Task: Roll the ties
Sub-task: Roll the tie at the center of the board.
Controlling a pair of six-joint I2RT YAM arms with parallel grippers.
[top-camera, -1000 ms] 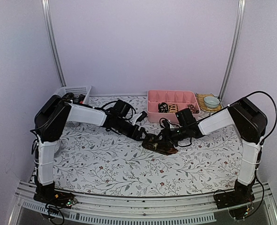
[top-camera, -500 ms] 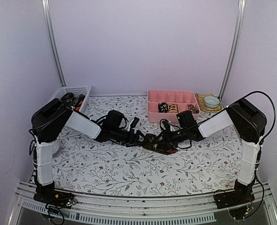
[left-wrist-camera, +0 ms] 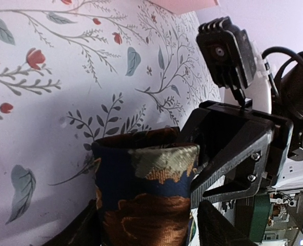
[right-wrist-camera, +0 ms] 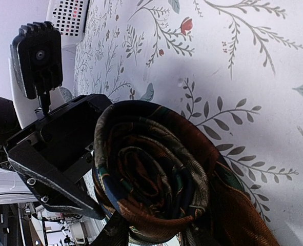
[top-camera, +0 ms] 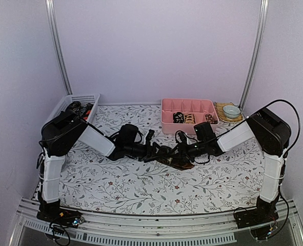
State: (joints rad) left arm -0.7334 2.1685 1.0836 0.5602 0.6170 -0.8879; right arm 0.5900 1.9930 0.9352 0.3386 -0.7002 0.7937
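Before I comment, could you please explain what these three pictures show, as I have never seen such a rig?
These are two robot arms bolted at the near edge of a flowered table. The wide picture looks down from above and behind them; the other two come from a camera on each wrist. At the middle, the right gripper clamps a partly rolled brown patterned tie, its loose end lying on the table. The left gripper has its fingers either side of the roll; whether they press it, I cannot tell. At the back stand a pink tray with rolled ties, a white basket and a small cup.
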